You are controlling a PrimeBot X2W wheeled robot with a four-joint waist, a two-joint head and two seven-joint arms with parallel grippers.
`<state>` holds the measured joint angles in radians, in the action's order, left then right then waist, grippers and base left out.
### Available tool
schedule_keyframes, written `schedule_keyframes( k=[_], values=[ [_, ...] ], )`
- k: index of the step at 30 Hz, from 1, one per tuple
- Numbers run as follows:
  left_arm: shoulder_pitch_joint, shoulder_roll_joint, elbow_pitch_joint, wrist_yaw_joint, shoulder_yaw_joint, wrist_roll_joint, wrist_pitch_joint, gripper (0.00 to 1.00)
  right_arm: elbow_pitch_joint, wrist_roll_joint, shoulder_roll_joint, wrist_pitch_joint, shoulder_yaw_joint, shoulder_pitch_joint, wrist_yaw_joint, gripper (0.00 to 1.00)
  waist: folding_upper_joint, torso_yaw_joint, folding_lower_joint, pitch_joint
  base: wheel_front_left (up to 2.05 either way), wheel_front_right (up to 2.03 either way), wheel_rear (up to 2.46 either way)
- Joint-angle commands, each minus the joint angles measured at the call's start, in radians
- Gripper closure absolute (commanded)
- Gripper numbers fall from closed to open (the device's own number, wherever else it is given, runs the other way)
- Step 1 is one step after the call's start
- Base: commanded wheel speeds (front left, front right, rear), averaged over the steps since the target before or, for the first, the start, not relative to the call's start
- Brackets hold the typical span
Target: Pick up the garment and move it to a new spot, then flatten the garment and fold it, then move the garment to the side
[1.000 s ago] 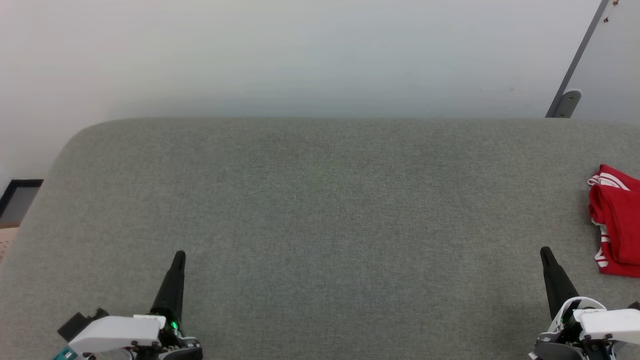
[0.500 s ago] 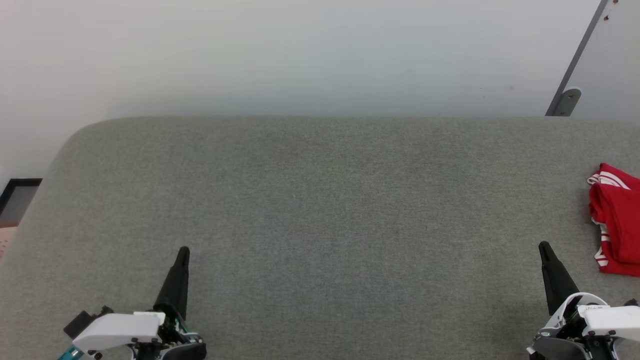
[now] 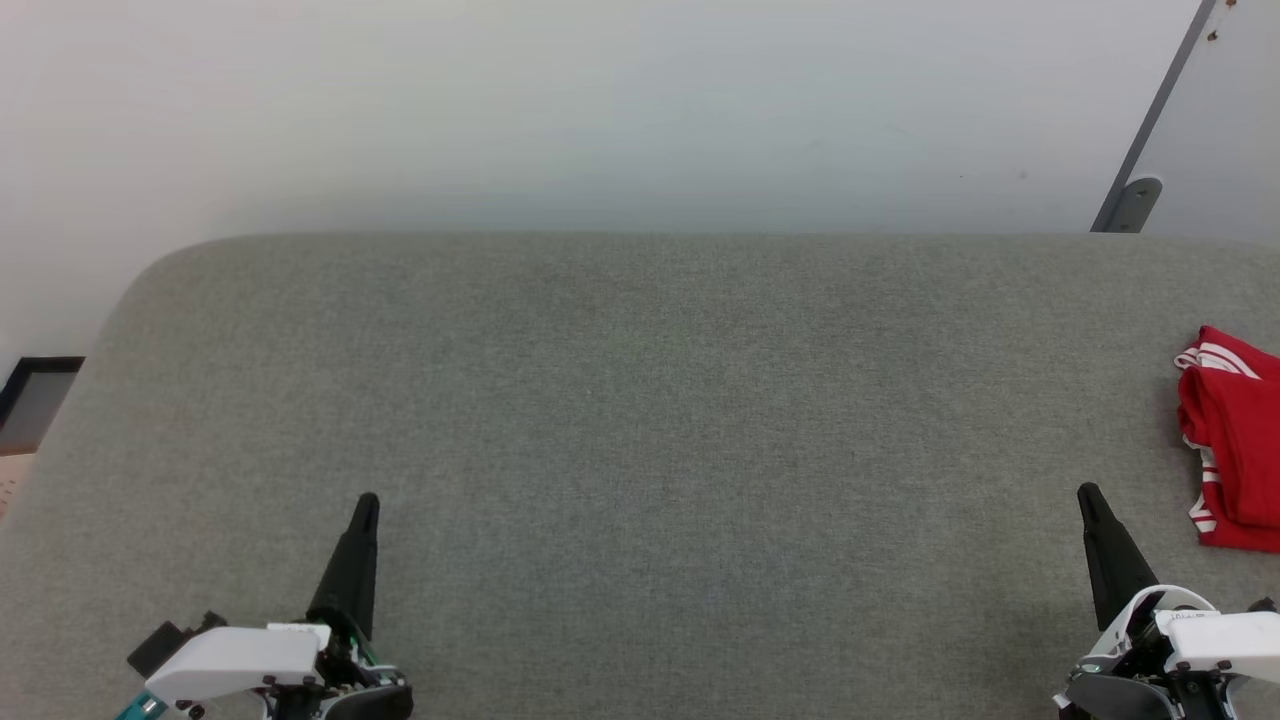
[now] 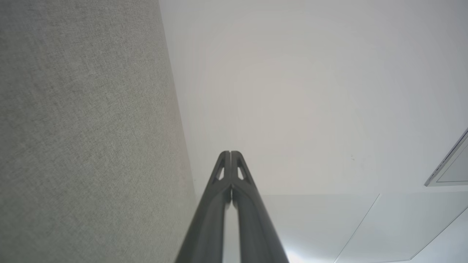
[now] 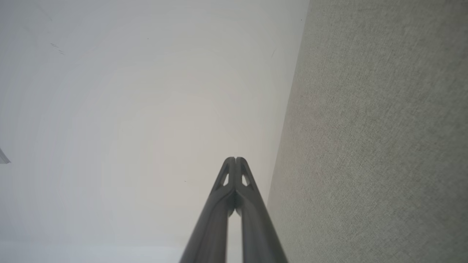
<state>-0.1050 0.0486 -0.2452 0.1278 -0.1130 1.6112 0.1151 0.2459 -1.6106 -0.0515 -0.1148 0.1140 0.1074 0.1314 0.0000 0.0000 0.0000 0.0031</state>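
Observation:
The red garment (image 3: 1235, 450) lies bunched and folded at the far right edge of the grey fabric surface (image 3: 640, 400), partly cut off by the head view's border; white stripes show along its left side. My right gripper (image 3: 1087, 495) stands at the lower right, a short way left of and nearer than the garment, not touching it. At the lower left is my left gripper (image 3: 366, 503), far from the garment. In both wrist views the fingertips meet with nothing between them: the left gripper (image 4: 230, 152) and the right gripper (image 5: 236, 159) are shut.
A pale wall (image 3: 600, 110) rises behind the grey surface. A grey metal bracket (image 3: 1135, 205) and a slanted strip stand at the back right. A dark-framed object (image 3: 30, 395) sits beyond the surface's left edge. The surface's rounded corner is at the back left.
Between the earliest frame and half a second ago both grippers rose slightly in the view and the picture shifted a little. Since then nothing has moved.

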Motion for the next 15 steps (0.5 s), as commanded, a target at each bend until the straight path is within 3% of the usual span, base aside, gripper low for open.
schedule_keyframes(
  k=[1, 15],
  values=[
    [-0.009, 0.0, -0.001, 0.005, -0.002, 0.003, 0.002, 1.0, -0.002, -0.004, 0.003, -0.003, 0.001, 0.003, -0.001, 1.0, 0.0, 0.0, 0.0, 0.0, 0.0, 0.0, 0.0],
    [-0.009, 0.0, -0.001, 0.005, -0.002, 0.003, 0.002, 1.0, -0.002, -0.004, 0.003, -0.003, 0.001, 0.003, -0.001, 1.0, 0.0, 0.0, 0.0, 0.0, 0.0, 0.0, 0.0]
  ],
)
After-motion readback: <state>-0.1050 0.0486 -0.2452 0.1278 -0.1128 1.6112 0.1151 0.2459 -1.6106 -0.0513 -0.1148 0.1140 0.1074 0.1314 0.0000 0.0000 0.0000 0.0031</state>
